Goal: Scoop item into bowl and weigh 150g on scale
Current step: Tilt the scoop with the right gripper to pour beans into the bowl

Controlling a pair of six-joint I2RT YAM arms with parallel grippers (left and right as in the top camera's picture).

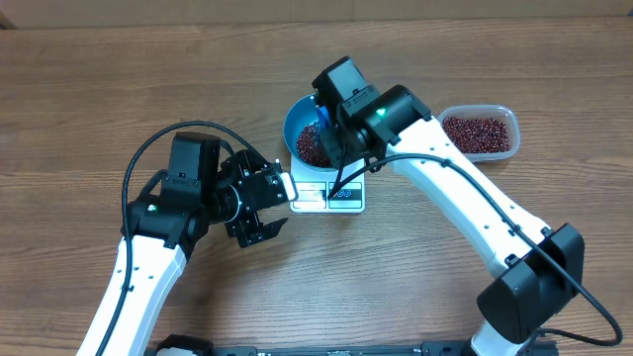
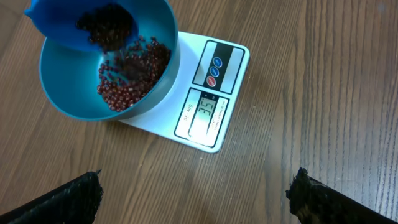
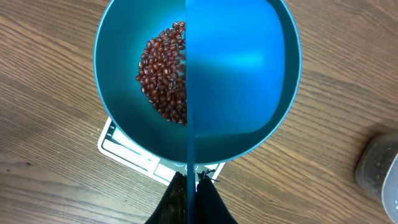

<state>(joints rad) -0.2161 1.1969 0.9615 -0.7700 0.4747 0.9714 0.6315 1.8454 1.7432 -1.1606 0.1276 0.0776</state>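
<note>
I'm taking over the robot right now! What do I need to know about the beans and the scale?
Grippers: the left gripper is open and empty, over the table just left of the scale. The right gripper is shut on the scoop, which is tipped over the bowl.
Things: the bowl sits on the scale. The tub with more beans is to the right.
Done: a small pile of beans is in the bowl.
Left: the display digits are too blurry to trust. Probably finish this pour, read it, then add scoops up to the target.
</note>
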